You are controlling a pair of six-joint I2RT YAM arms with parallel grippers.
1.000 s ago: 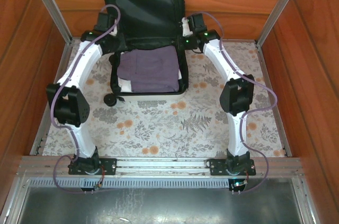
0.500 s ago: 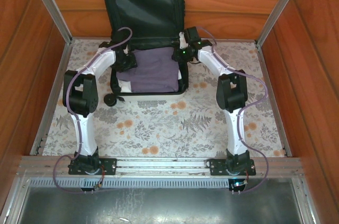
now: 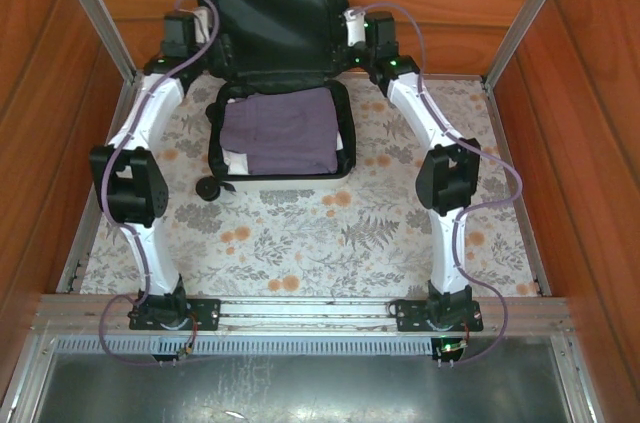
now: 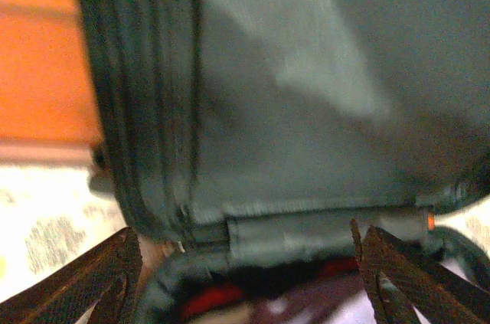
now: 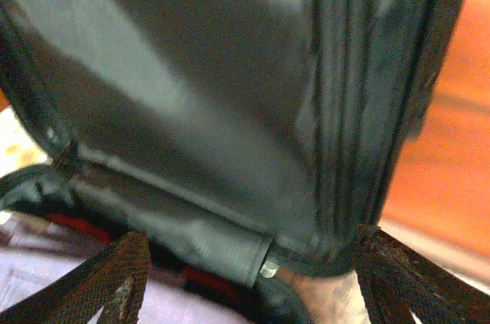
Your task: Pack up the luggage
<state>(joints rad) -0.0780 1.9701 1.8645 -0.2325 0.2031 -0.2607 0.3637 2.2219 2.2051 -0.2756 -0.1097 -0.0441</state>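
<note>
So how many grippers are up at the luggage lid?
2: left gripper open by the luggage lid, at its left edge; right gripper open at its right edge.

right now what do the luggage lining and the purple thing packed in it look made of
Luggage lining: black woven fabric, matte with a slight sheen, stitched seams along the edge. Purple item: soft cloth, probably knit, folded with gentle creases.

Pretty clearly a robot lab test cell: wood-panel walls (image 3: 30,143), bare aluminium frame posts (image 3: 95,8), a bench under a floral cloth (image 3: 330,243), and two robot arms (image 3: 440,183) bolted to a metal rail (image 3: 300,311).
</note>
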